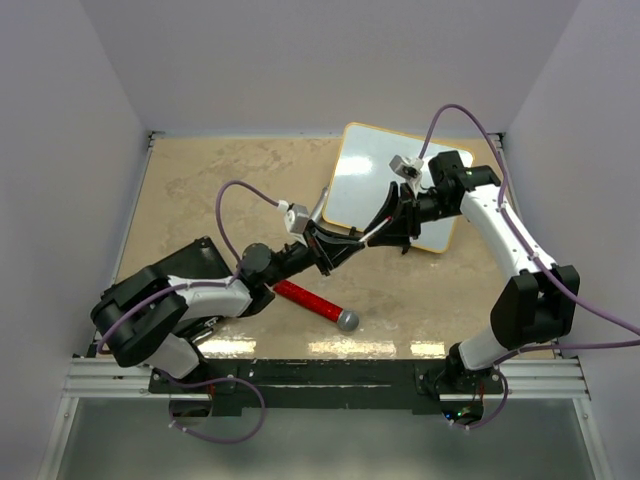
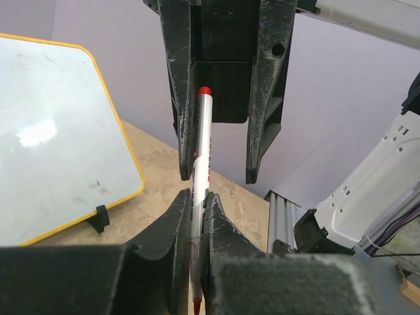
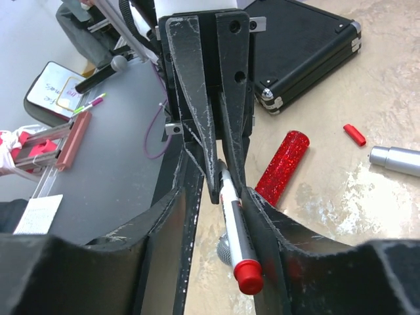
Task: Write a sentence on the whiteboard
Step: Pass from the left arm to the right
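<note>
Though the red glitter microphone (image 1: 305,298) lies nearest on the table, with a loose red cap (image 3: 354,134) close by, neither matters to the move in hand. Just beyond them the left gripper (image 2: 197,197) is clamped tight on the marker (image 2: 202,144). It pinches the white barrel toward the writing end, and the red tip pokes back past the pads toward the left wrist.

The marker's length runs left to right across the scene, tilting a little toward the far side. Its red rear plug reaches in between the fingers of the right gripper (image 2: 218,177), which faces the left one head-on. Those fingers (image 2: 262,98) stand partly apart on either side of the barrel. One lies close against it and the other shows a plain gap, so the right gripper has hold of nothing.

Farthest off, at the far right of the table, the whiteboard (image 1: 370,170) stands propped just beyond the right gripper, making the right arm the nearer one to it. Its face shows no red words, so the sentence is not begun. This looks like a handover: the right fingers need to close on the rear half before the left lets go, which would leave the tip pointing away from the right wrist, ready for the board.
</note>
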